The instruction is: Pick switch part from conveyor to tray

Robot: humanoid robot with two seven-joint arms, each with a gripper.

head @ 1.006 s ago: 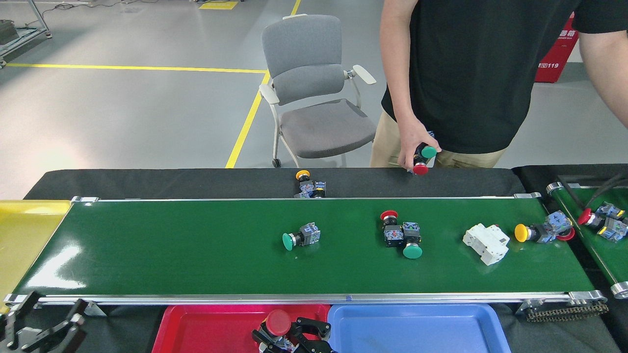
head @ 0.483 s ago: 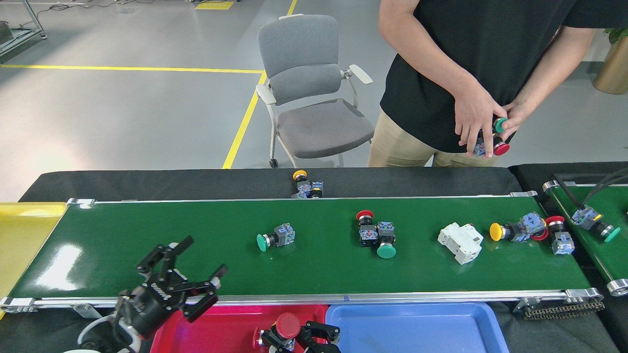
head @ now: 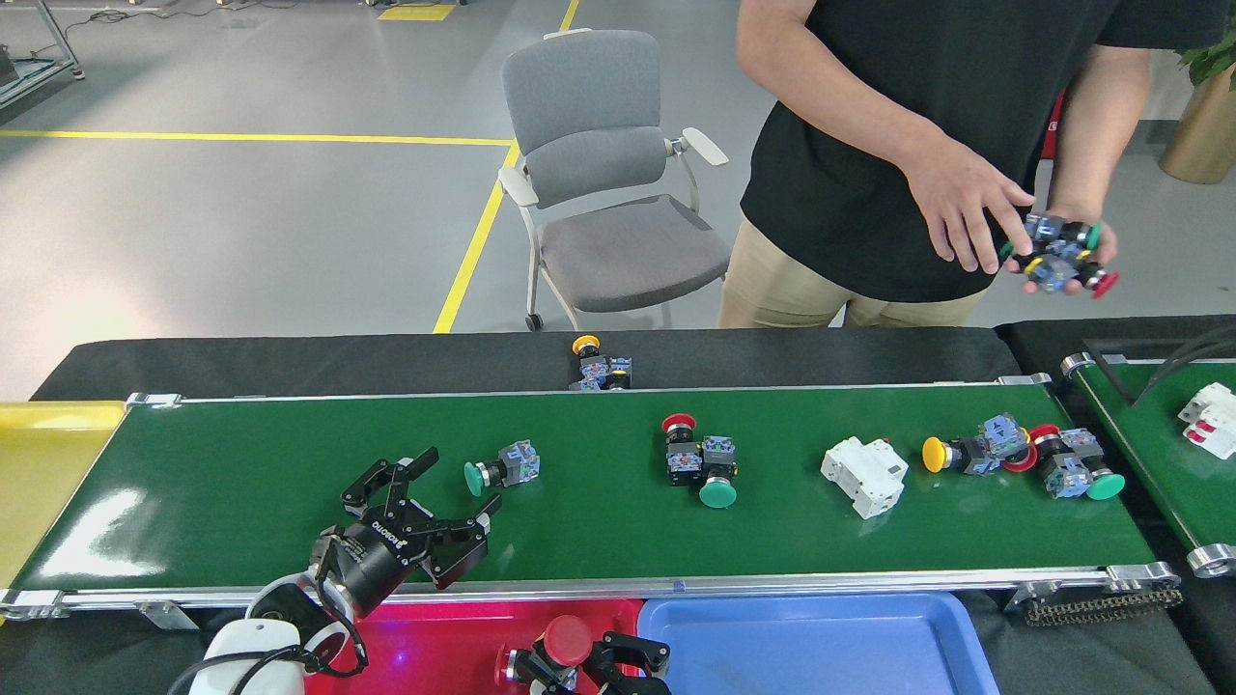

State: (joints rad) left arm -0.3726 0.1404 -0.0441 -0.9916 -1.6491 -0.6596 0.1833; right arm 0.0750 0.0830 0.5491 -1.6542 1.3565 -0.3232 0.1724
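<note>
The conveyor (head: 241, 454) runs across the view and carries several switch parts. A green-capped switch part (head: 500, 468) lies left of centre. My left gripper (head: 454, 483) hovers open over the belt just left of it, not touching it. A red-and-green pair of parts (head: 700, 463) lies mid-belt, and a yellow, red and green cluster (head: 1024, 458) lies at the right. At the bottom edge, over the red tray (head: 435, 647), my right gripper (head: 584, 666) holds a red-capped switch part (head: 565, 639); its lower half is cut off by the view.
A white breaker block (head: 864, 473) lies on the belt. A blue tray (head: 821, 647) sits beside the red one, and a yellow tray (head: 43, 463) is at the left end. A person's hand (head: 1057, 256) holds several parts. A small belt (head: 1159, 425) is at the right, a chair (head: 608, 183) behind.
My left gripper came out from the near rail over the belt and moved right toward the green-capped part. The belt's parts drifted left. The person shifted parts between hands.
</note>
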